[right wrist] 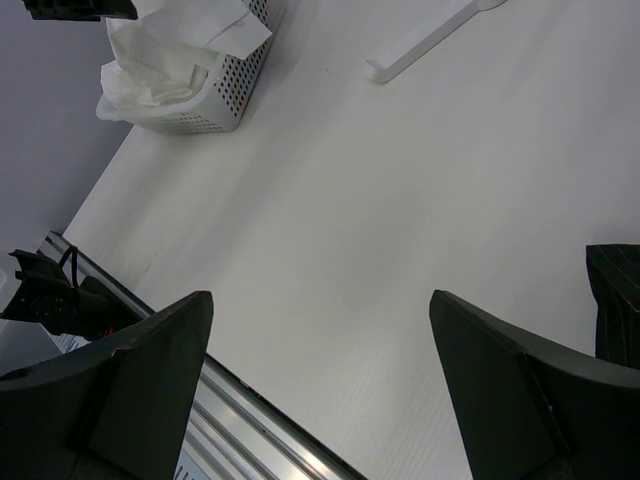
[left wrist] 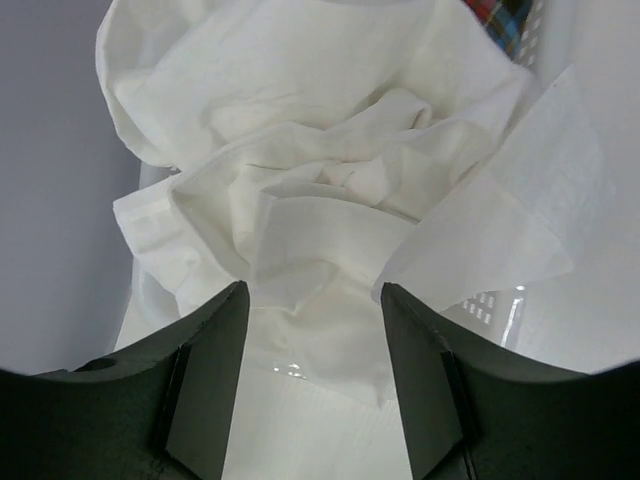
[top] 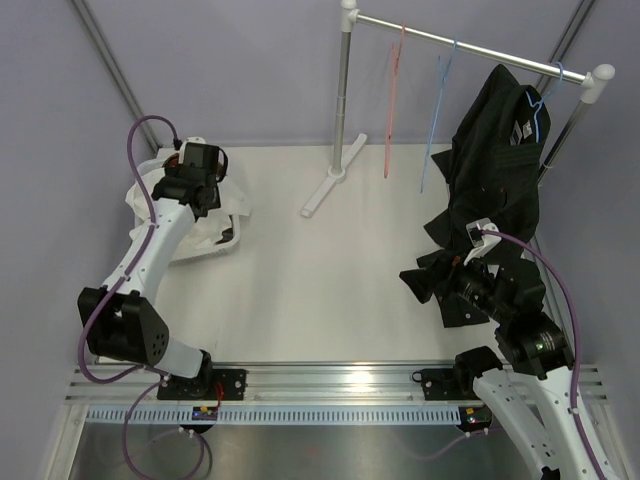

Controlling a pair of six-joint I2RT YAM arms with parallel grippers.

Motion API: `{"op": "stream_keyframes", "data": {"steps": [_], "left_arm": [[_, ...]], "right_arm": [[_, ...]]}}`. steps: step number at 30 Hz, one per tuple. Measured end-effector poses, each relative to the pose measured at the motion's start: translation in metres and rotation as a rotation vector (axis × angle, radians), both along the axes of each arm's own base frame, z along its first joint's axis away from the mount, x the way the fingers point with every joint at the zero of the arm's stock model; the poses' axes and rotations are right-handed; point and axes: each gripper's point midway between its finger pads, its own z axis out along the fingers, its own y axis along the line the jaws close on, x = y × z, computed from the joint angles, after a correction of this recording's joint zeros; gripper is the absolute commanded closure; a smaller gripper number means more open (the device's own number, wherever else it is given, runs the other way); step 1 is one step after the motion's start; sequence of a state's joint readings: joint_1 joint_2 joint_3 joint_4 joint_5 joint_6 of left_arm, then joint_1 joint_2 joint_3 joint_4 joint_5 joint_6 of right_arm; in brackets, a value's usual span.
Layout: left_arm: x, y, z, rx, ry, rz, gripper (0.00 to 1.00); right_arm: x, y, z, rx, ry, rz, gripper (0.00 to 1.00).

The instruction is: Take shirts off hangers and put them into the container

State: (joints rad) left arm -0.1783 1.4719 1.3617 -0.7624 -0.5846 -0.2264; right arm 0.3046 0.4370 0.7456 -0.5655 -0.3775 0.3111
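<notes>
White shirt point(left wrist: 320, 200) in container point(right wrist: 235, 85); left gripper point(left wrist: 312, 300), right gripper point(right wrist: 320, 305) parted, empty; black shirt point(top: 495, 160) hanging.

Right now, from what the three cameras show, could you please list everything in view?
crumpled white cotton shirt: one, white, in the basket
plaid shirt: one, red and navy, corner showing in the basket
perforated white plastic basket: one, white, table's far left
black button-up shirt: one, black, hanging at the rail's right end
pink-red wire hanger: one, bare, on the rail
light blue wire hangers: two, one bare, one carrying the black shirt
chrome rail: one, silver, white ends, far side
left gripper: black, open, over the white shirt
right gripper: black, open, over bare table
</notes>
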Motion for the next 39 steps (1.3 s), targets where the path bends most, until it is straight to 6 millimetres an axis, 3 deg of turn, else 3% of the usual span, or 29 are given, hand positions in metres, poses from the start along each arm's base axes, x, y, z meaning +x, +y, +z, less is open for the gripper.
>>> {"op": "stream_keyframes", "data": {"steps": [3, 7, 10, 14, 16, 20, 22, 24, 29, 39], "left_arm": [[0.006, -0.011, 0.01, -0.061, -0.03, -0.03, 0.39], [0.017, -0.021, 0.026, -0.109, -0.079, -0.048, 0.48], [0.024, -0.026, 0.029, -0.124, -0.093, -0.056, 0.44], [0.028, -0.04, 0.02, -0.13, -0.06, -0.091, 0.36], [0.035, -0.062, 0.016, -0.116, -0.04, -0.148, 0.32], [0.055, -0.125, 0.008, -0.034, 0.002, -0.324, 0.2], [0.063, -0.146, -0.003, 0.036, 0.034, -0.389, 0.1], [0.065, -0.157, -0.022, 0.126, 0.092, -0.439, 0.08], [0.062, -0.151, -0.061, 0.334, 0.248, -0.502, 0.04], [0.042, -0.123, -0.102, 0.648, 0.511, -0.609, 0.05]], "right_arm": [[0.0, 0.0, 0.0, 0.0, 0.0, -0.001, 0.01], [0.001, 0.0, -0.001, -0.001, 0.003, -0.002, 0.0], [0.001, 0.0, -0.001, -0.002, 0.004, -0.002, 0.01], [0.002, 0.0, -0.002, -0.004, 0.011, -0.002, 0.01], [0.002, 0.0, -0.003, -0.005, 0.015, -0.002, 0.01], [0.003, 0.0, -0.004, -0.006, 0.018, -0.002, 0.0], [0.003, 0.0, -0.004, -0.007, 0.018, -0.002, 0.01], [0.003, 0.0, -0.004, -0.007, 0.019, -0.003, 0.0], [0.002, 0.0, -0.004, -0.007, 0.02, -0.002, 0.01], [0.002, 0.001, -0.004, -0.006, 0.02, -0.001, 0.01]]}}
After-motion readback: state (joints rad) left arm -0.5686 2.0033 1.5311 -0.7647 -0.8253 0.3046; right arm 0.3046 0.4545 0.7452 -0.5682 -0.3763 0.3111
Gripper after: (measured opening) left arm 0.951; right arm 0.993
